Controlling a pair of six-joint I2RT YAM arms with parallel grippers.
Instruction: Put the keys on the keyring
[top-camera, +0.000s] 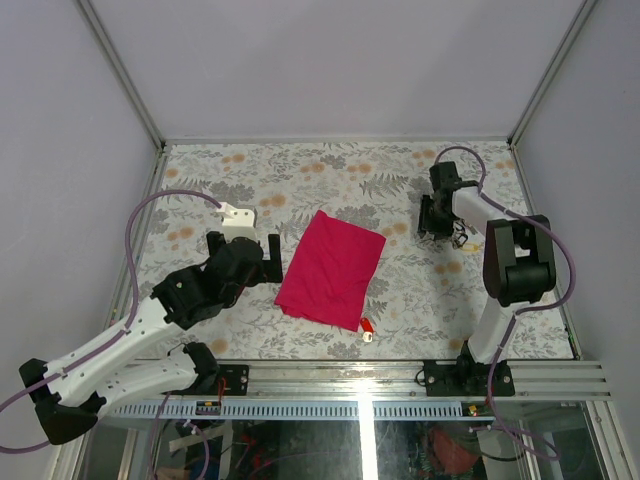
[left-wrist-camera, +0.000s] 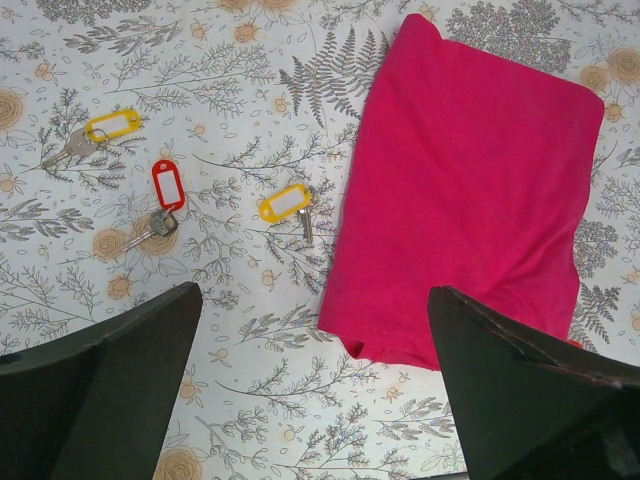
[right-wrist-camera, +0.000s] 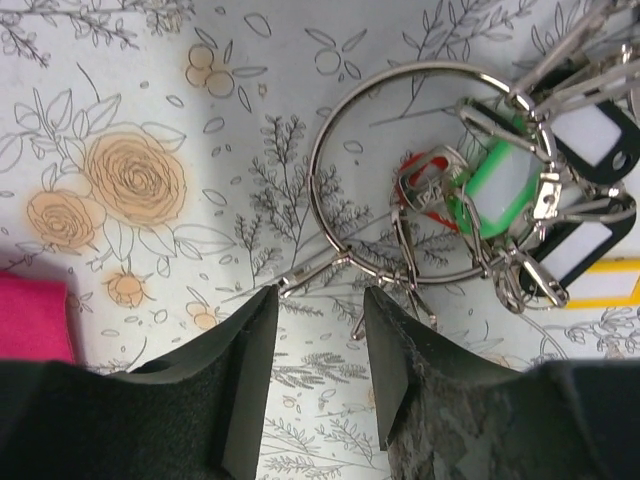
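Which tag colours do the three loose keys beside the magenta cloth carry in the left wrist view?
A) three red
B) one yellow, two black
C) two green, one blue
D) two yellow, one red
D: beside the magenta cloth lie a yellow-tagged key, a red-tagged key and a second yellow-tagged key; no other tag colour shows among them.
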